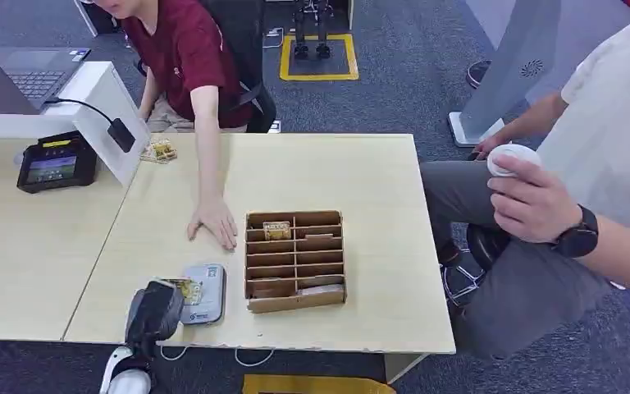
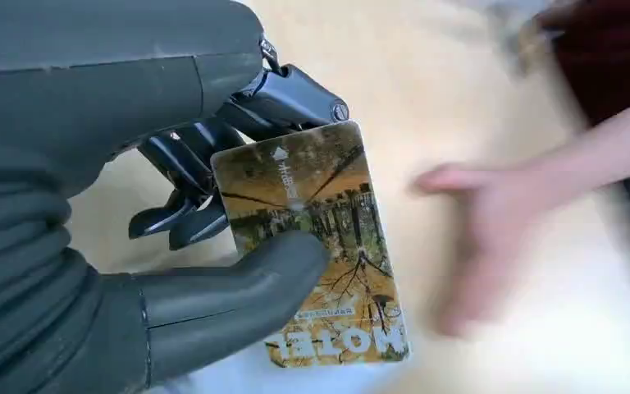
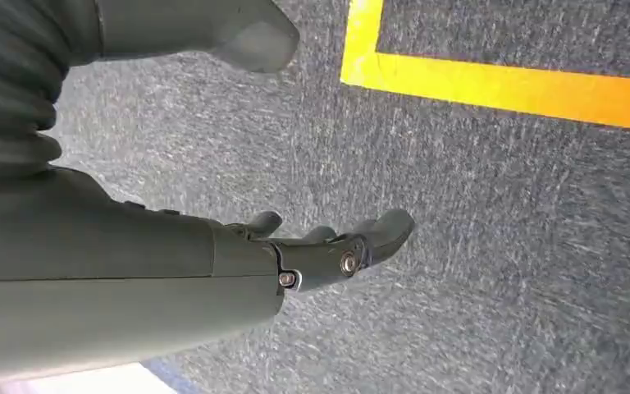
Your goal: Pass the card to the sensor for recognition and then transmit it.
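Yellow-brown card (image 2: 312, 246) is pinched between thumb and fingers of the left hand (image 1: 154, 310), sitting right over the grey sensor (image 1: 205, 293) at the tabletop's (image 1: 361, 287) near edge, long axis pointing toward the divided box, so it's basically there already.

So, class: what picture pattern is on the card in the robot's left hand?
Yellow-brown autumn trees on the card; clearest in the left wrist view.

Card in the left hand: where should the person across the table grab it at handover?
Probably the free printed end of the card, taken from the side away from the left hand. The thumb lies across its middle and the fingers back the other end, so only that end sticks out clear.
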